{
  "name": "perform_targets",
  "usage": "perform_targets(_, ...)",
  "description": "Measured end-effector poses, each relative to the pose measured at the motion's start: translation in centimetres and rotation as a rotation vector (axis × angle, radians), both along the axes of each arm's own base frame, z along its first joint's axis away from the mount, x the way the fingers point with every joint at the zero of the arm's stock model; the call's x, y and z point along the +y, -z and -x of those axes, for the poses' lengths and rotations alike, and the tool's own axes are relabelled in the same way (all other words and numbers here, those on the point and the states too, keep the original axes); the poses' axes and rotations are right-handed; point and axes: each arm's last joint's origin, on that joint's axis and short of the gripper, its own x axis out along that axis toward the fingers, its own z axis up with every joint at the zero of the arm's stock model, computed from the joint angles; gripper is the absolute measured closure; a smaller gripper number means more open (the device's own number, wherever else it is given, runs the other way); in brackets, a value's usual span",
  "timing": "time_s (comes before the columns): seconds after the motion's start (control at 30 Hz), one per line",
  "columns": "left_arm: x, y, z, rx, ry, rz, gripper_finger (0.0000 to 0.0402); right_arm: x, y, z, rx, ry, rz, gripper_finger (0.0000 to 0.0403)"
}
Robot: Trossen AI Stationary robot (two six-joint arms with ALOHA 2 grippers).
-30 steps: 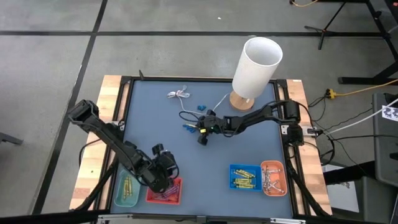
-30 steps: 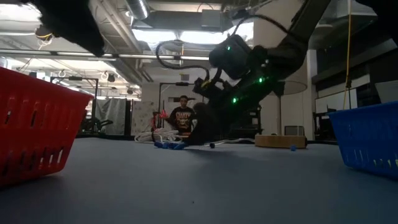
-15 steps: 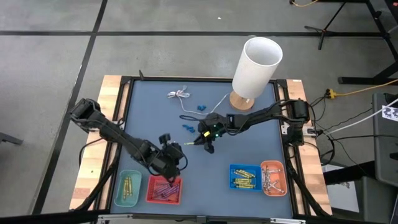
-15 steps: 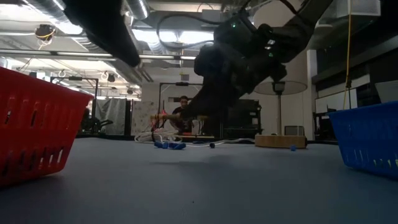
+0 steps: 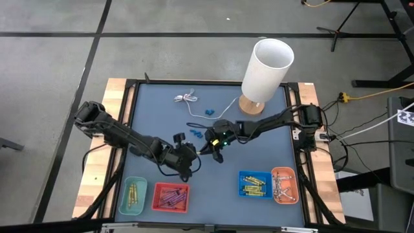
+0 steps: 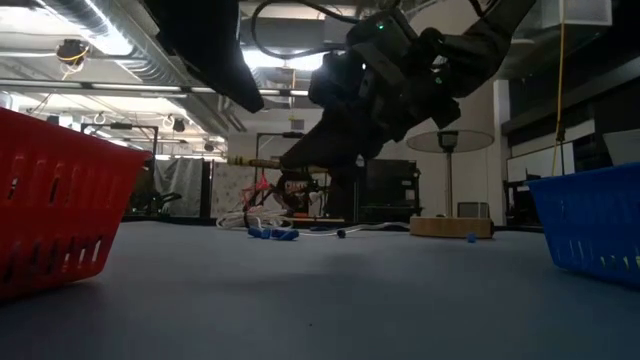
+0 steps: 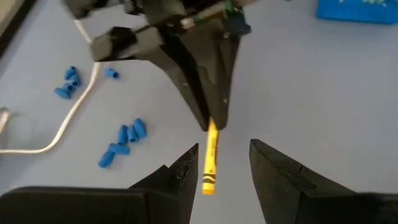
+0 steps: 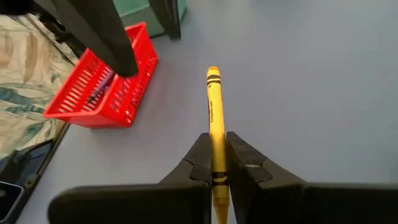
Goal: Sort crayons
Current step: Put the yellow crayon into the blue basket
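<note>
Right gripper (image 8: 216, 163): clamped on a yellow crayon (image 8: 214, 121), pinched between its two dark fingers; it hangs above the middle of the blue table (image 5: 259, 152), clear of the surface in the low view.
Yellow crayon: held by one end, its free end with the black bands projecting past the fingertips toward the left gripper (image 7: 219, 165); seen from table height it lies roughly level in the air (image 6: 262, 161).
Left gripper: fingers spread apart, nothing between the pads — the crayon's free end sits in the gap in the left wrist view, whether touching either finger cannot be told.
Relation of the two grippers: tip to tip near the table's centre (image 5: 194, 152), the left one on the side of the red basket (image 5: 171, 197).
Red basket: near the left gripper, holding purple crayons (image 5: 171, 195); a teal tray (image 5: 132, 197) just beside it, farther from the gripper, holds yellowish ones.
Blue basket (image 5: 255, 184): on the right gripper's near side, well apart from its tips, holding yellow crayons; an orange tray (image 5: 284, 184) touches its outer side.
Blue bits (image 7: 122, 142): scattered on the table beyond the held crayon, beside a thin white cable (image 7: 68, 118).
White cylinder (image 5: 266, 70): standing on a round wooden base — behind the right arm.
</note>
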Motion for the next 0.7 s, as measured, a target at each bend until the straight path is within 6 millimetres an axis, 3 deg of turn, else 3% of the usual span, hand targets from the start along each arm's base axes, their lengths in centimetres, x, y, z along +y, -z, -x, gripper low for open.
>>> perform_targets(0.7,0.3,0.1,-0.2,0.035,0.054,0.036,0.0274,0.3,-1.5,-0.5,-0.164,-0.128,-0.061,0.0381)
